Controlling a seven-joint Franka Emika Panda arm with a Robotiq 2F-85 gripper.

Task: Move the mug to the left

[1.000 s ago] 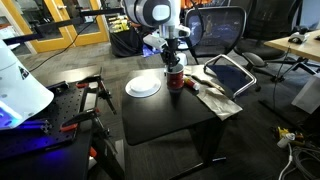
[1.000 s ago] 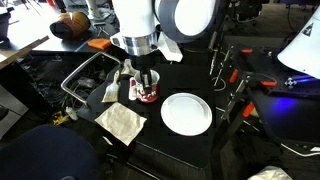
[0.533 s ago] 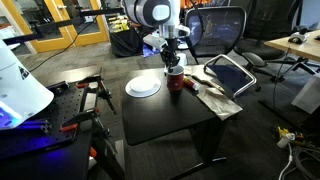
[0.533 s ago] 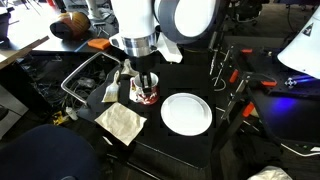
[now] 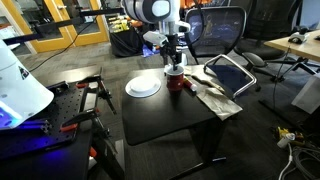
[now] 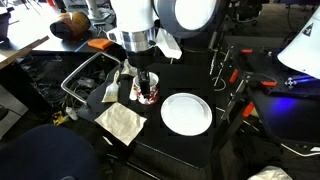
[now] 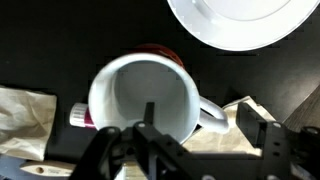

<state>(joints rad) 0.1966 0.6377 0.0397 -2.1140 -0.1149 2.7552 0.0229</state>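
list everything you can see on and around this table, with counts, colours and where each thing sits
square table: 1, black, centre of the scene
flat round plate: 1, white, on the table
small cylindrical mug: 1, dark red with a white inside, on the table beside the plate
crumpled cloth or paper: 2, beige, at the table edge next to the mug
mesh office chair: 1, black, behind the table
ball: 1, orange, in the background
robot arm: 1, white, above the mug
gripper: 1, black, directly over the mug; open
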